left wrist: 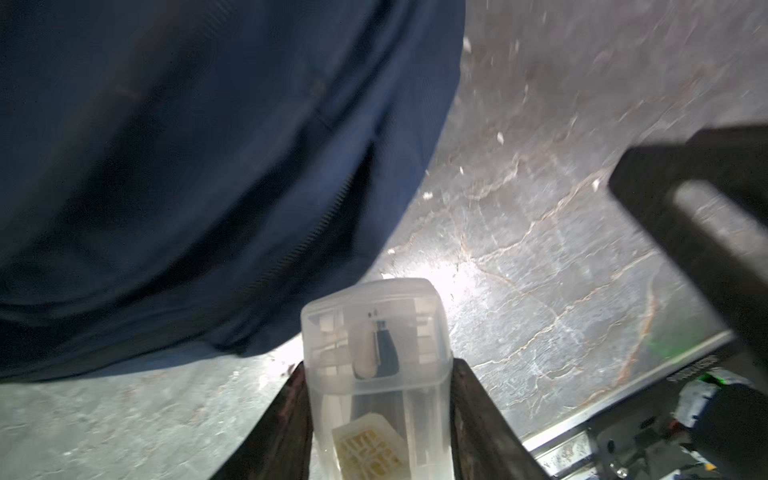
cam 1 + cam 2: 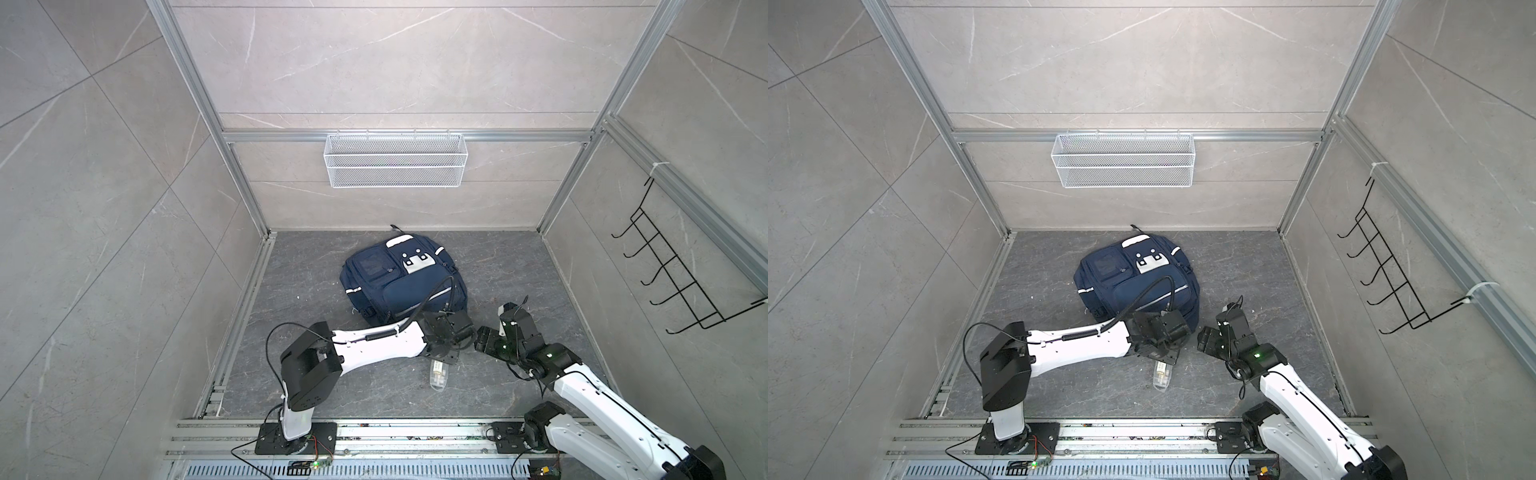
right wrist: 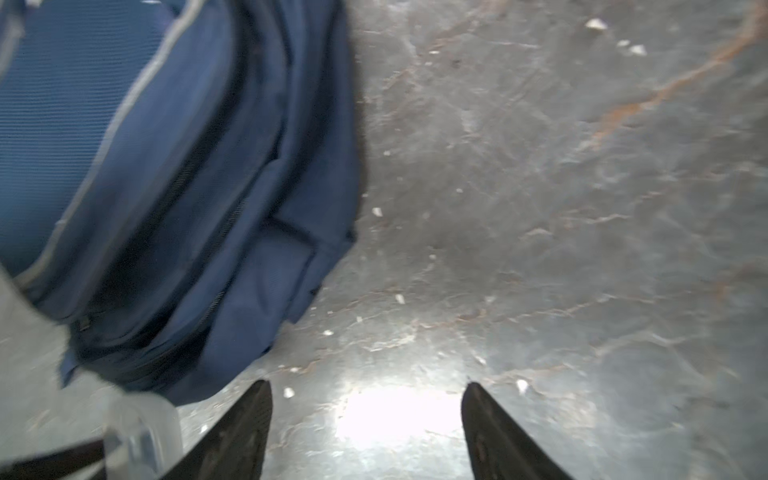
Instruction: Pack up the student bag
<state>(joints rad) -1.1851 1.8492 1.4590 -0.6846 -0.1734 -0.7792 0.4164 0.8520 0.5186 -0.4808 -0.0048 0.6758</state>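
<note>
In both top views the navy student bag [image 2: 399, 282] [image 2: 1129, 282] lies front-up near the floor's [image 2: 374, 395] back edge, its white patch and silver stripes showing. In the left wrist view the left gripper [image 1: 376, 368] clamps a clear case [image 1: 374, 328] beside the bag. In the right wrist view the right gripper [image 3: 368, 386] gapes wide and empty.

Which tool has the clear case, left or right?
The left tool: the clear case sits clamped in it. The right tool is open, with only bare floor in its gap.
</note>
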